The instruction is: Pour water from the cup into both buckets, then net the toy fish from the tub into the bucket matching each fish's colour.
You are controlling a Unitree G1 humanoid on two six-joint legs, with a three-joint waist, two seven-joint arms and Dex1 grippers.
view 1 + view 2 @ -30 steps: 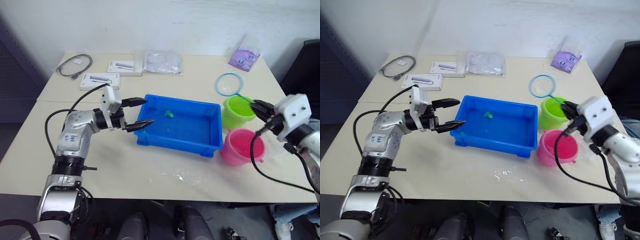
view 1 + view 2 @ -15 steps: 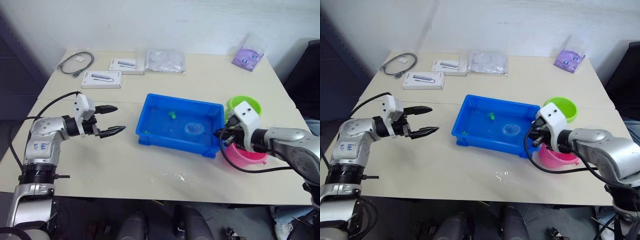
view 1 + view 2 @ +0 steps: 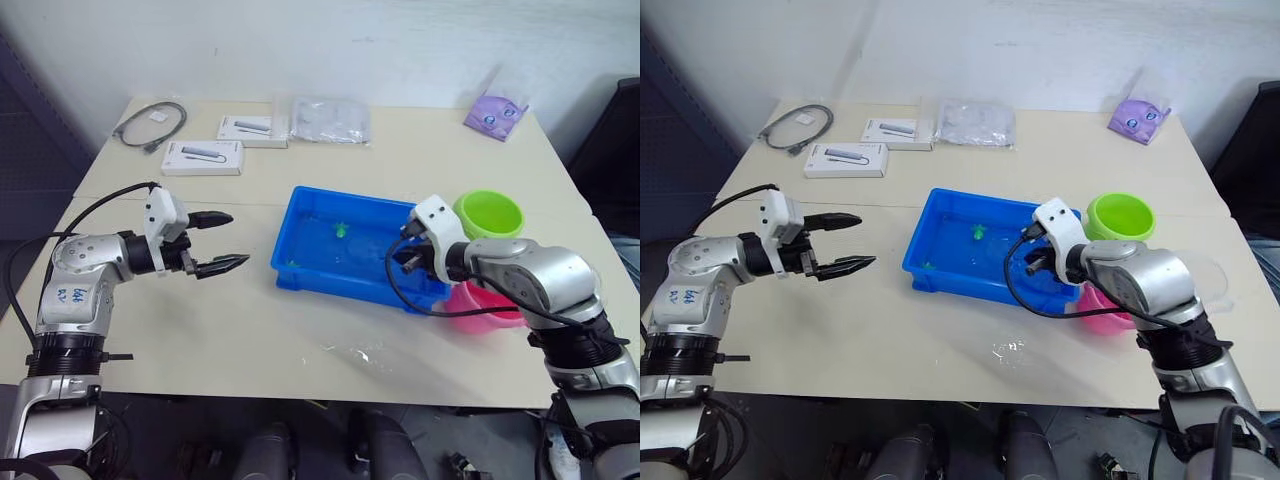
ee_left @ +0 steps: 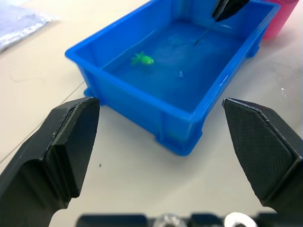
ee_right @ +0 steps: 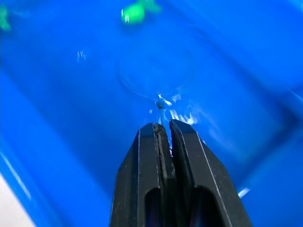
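The right gripper (image 5: 163, 130), fingers pinching the net (image 5: 156, 78) handle, is dipping it in the tub (image 3: 300, 262). Left gripper (image 3: 225, 243) is idling open. Advise sliding the hoop under the green fish (image 3: 341, 229) slowly.

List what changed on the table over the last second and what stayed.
The right gripper, shut on the net, swung from above the green bucket down into the blue tub, dipping the net in the water. The left gripper, open, drew back from the tub's edge. Tub, both buckets and the green fish stayed put.
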